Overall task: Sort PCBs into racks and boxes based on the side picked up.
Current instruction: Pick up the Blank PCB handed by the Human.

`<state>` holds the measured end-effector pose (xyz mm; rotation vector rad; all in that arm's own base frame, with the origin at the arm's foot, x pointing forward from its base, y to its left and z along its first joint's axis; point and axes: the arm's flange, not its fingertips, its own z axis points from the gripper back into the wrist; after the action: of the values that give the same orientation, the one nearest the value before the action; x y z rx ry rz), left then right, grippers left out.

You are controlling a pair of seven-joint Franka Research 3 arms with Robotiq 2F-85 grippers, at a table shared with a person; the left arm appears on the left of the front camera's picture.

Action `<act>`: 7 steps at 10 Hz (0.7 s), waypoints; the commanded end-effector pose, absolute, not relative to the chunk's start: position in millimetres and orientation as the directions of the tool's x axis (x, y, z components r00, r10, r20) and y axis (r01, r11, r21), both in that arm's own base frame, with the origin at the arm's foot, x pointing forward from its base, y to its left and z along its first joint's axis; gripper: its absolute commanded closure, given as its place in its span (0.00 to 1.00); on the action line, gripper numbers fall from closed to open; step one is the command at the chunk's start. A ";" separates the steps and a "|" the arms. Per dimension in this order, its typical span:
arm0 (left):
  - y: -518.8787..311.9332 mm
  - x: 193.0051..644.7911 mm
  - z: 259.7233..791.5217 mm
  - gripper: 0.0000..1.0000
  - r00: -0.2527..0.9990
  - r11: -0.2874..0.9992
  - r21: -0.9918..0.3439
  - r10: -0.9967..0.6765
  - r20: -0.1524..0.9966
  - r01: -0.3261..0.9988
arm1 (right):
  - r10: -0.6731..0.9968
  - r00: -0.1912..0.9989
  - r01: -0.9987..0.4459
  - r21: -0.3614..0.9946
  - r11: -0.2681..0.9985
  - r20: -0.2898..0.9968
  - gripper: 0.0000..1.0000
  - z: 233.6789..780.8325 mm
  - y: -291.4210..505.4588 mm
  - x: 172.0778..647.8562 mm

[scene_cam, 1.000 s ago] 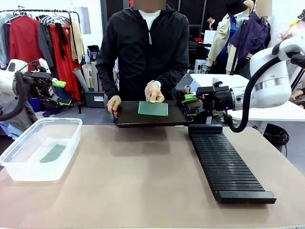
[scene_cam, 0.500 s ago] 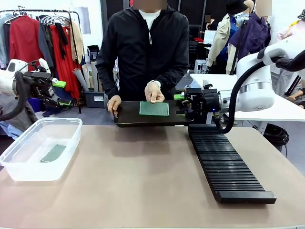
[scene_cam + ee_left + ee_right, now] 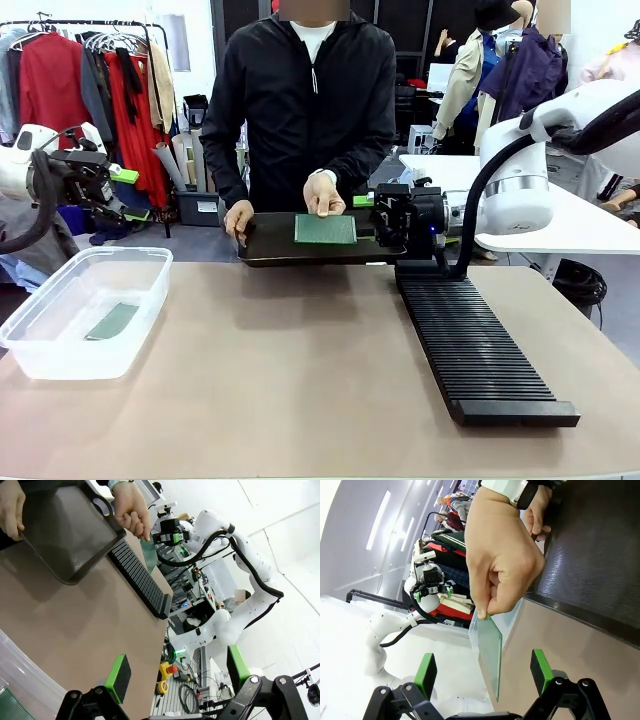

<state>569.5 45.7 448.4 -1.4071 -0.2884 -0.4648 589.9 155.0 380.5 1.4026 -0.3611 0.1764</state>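
One PCB (image 3: 325, 229) pinched by a person's hand (image 3: 324, 193) over the black tray (image 3: 270, 245), a second PCB (image 3: 112, 321) lying in the single clear box (image 3: 40, 365), right end effector (image 3: 372, 222) level beside the held PCB, spread wide, left end effector (image 3: 128, 195) raised, spread wide, one rack (image 3: 470, 345) on the worktop (image 3: 300, 380)

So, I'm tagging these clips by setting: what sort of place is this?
Likely a robotics lab: the white left arm and right arm flank a table shared with a person; a clothes rack stands behind.
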 end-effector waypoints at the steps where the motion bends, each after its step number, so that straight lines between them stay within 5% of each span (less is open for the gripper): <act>1: 46.2 568.8 448.7 0.00 0.876 0.100 -0.875 -0.149 0.458 0.475 | -0.112 0.925 -0.347 0.927 0.144 0.363 0.00 381.2 167.1 595.5; 7: 46.2 568.8 448.7 0.00 0.876 0.100 -0.875 -0.149 0.458 0.475 | -0.058 0.937 -0.338 0.936 0.100 0.344 0.00 379.4 193.8 598.7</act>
<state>569.5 45.7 448.4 -1.4072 -0.2883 -0.4648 590.4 189.8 375.5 1.4389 -0.3142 0.2235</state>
